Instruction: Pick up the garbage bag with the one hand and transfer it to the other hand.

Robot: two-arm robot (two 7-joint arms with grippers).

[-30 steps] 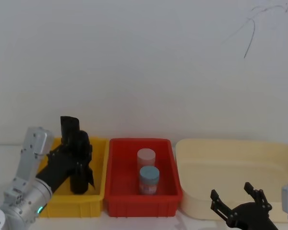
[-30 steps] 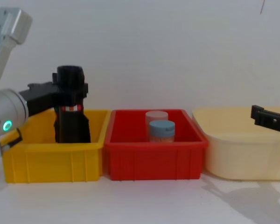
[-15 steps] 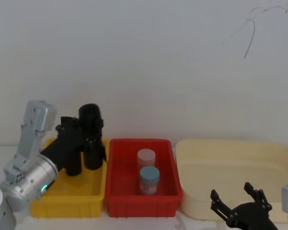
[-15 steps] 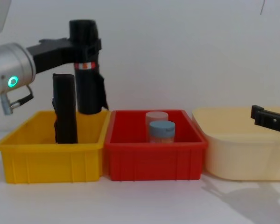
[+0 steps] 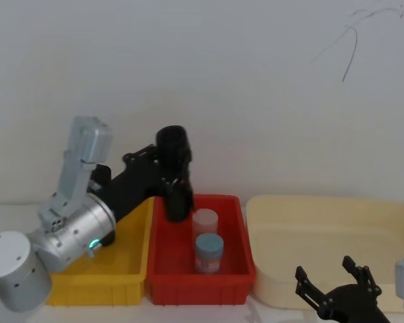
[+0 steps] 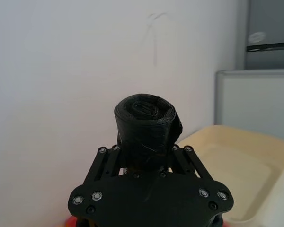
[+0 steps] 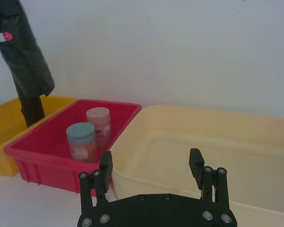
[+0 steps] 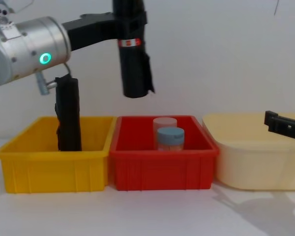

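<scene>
Since the frame half a second ago, the left gripper has carried the garbage bag higher and toward the robot's right. The roll, then just above the yellow bin, now hangs over the left end of the red bin. Its lower end is clear of the rim and touches nothing below. The roll is held close to upright. The gripper's black fingers are clamped round its upper part, just above the red-and-white label band. The left wrist view confirms the grasp, with the roll's coiled top standing up between the closed fingers. The arm behind this gripper reaches in from the left and shows a lit green ring. The slim black roll stands in the yellow bin, leaning slightly, as it did before. Two jars stand in the red bin, one with a pale lid at the back and one with a blue lid just in front of it. Both are below the hanging bag and to its right, apart from it. The right gripper is unchanged from the earlier frames. It sits low on the right, near the front edge of the cream tub, with its fingers spread wide and nothing between them. It is well apart from the bag.
</scene>
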